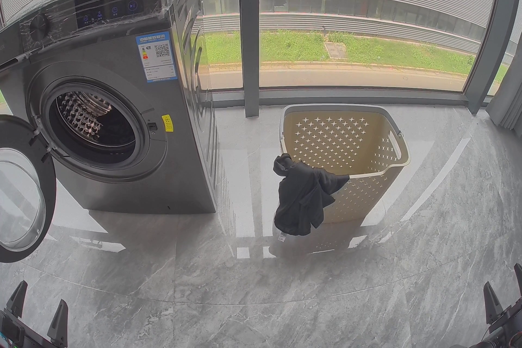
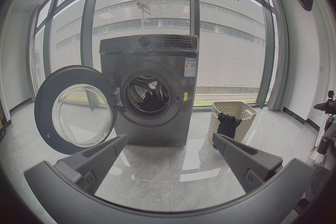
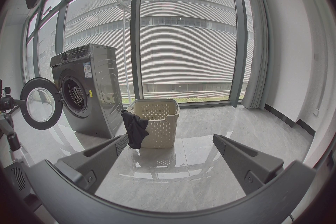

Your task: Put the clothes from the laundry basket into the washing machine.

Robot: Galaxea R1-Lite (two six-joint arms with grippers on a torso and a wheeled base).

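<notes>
Black garment [image 1: 302, 196] is draped over the near rim of the laundry basket [image 1: 365, 197], at the corner toward the washing machine [image 1: 179, 159]. Its long axis is vertical. Most of it hangs down the outer wall, hem pointing at the floor. The machine door [image 1: 22, 197] stands open.

Left gripper [image 1: 38, 314] and right gripper [image 1: 503, 292] are both spread wide, holding nothing, well apart from the basket.

Best bet: pinch the bunched fold at the rim and lift straight up so the tail clears.

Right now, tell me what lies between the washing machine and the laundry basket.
Only bare glossy floor separates the washing machine from the laundry basket, as the head view shows; the black garment hangs over the basket's rim.
</notes>
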